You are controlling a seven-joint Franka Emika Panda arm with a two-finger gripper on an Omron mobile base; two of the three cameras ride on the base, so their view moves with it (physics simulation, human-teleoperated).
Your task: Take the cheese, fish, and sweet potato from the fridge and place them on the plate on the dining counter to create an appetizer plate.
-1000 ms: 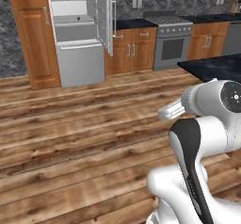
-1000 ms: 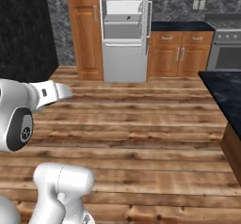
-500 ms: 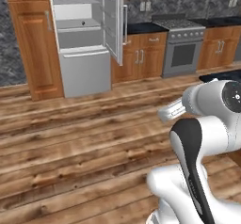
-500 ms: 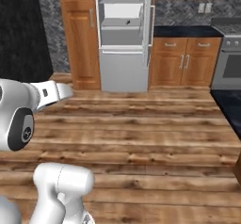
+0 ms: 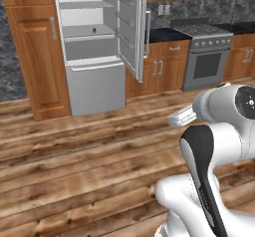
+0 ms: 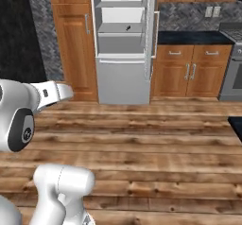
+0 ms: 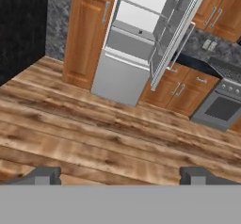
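Gaping tool (image 7: 120, 175), boxy grey fridge (image 5: 94, 89)

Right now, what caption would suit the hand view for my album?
Open end effector faces the open fridge across a wooden floor.

Ahead of me lies a wooden plank floor (image 5: 74, 151). At twelve o'clock stands the open fridge; toward two o'clock, a steel oven (image 5: 206, 57) beneath a dark stone backsplash (image 6: 189, 15).

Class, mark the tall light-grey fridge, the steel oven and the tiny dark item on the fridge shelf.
Tall light-grey fridge (image 5: 97, 89): left base view, lower drawer front.
Steel oven (image 5: 206, 64): left base view, door window.
Tiny dark item (image 6: 127, 28): right base view, its middle.
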